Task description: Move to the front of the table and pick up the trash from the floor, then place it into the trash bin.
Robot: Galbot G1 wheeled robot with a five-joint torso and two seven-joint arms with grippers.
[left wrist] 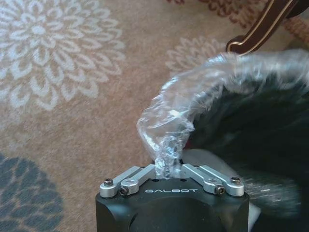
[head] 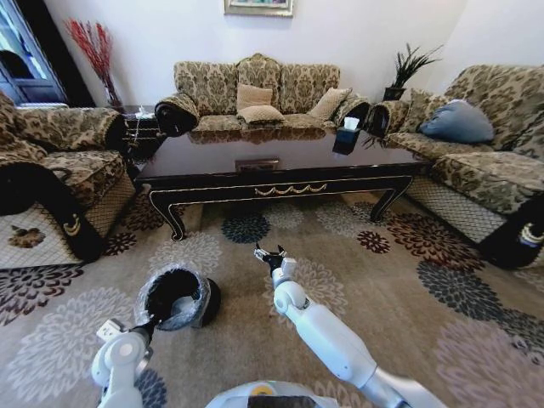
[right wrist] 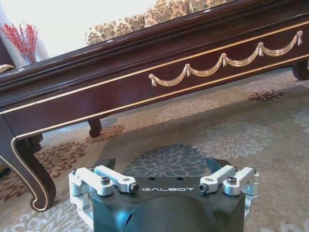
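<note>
The black trash bin (head: 174, 297) with its crinkled clear liner (left wrist: 217, 77) stands on the carpet at my lower left. My left gripper (left wrist: 166, 164) is at the bin's near rim (head: 151, 325), shut on a pinched fold of the liner. My right gripper (head: 268, 253) hovers low over the carpet in front of the table (head: 280, 161). It is open, with nothing between its fingertips (right wrist: 161, 164), and faces the table's scroll-trimmed apron (right wrist: 222, 60). The trash is out of view.
Patterned sofas (head: 255, 89) surround the table on three sides. A dark tissue box (head: 347, 136) sits on the table's far right. The curved table leg (right wrist: 29, 183) stands near the right gripper. Open flowered carpet (head: 399, 280) lies to the right.
</note>
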